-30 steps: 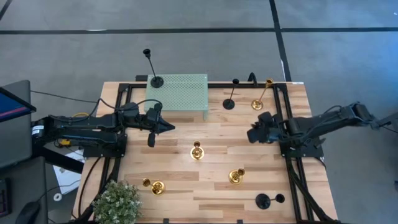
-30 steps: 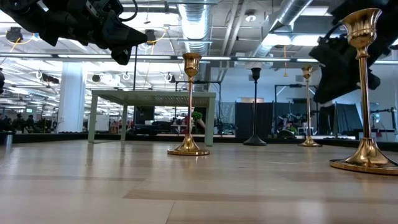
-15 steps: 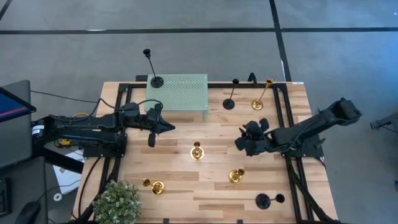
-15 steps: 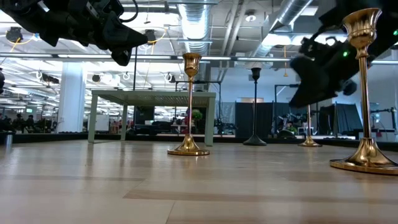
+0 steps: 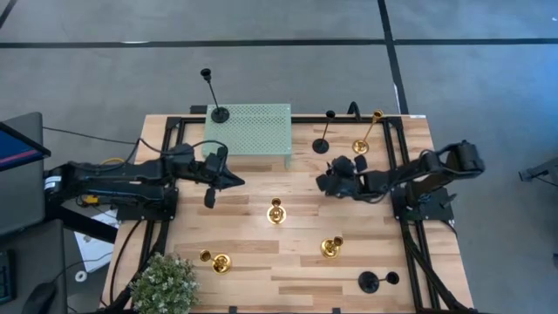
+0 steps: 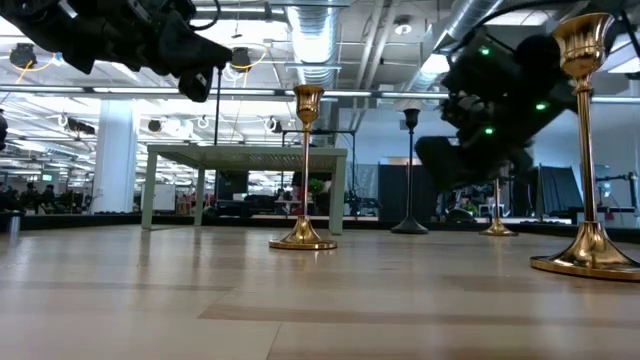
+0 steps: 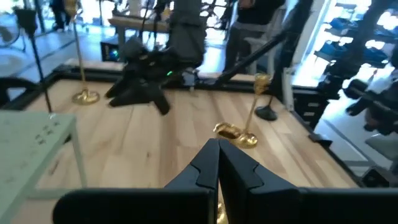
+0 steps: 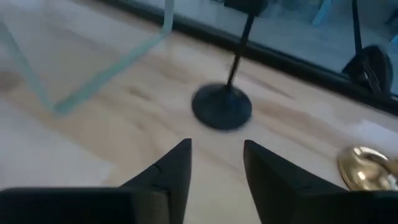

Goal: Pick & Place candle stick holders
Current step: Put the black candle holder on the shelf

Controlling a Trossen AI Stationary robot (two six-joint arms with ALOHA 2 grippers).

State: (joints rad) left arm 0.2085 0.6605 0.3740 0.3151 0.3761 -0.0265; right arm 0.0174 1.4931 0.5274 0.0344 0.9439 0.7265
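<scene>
On the left, the left gripper [image 5: 209,194] hangs over the counter [image 5: 253,270] just in front of the green mesh stand [image 5: 248,131], its fingers [image 7: 214,165] pressed together on nothing. 1 black holder [image 5: 218,112] stands on that stand's back left corner.

Moving right, 3 gold holders stand on the open counter: 1 near the front left [image 5: 218,261], 1 in the middle [image 5: 275,212] and 1 toward the front right [image 5: 330,248].

Farther right, the right gripper [image 5: 327,183] hovers with its fingers [image 8: 171,168] parted and empty, pointed at the black holder [image 8: 224,102] near the back edge, with a tall gold holder [image 5: 361,145] just beside it.

The step looks like an approach to that black holder. To do it well, centre the thin stem between the fingers, take it low for steadiness, and steer clear of the gold neighbour so that it is not knocked.
</scene>
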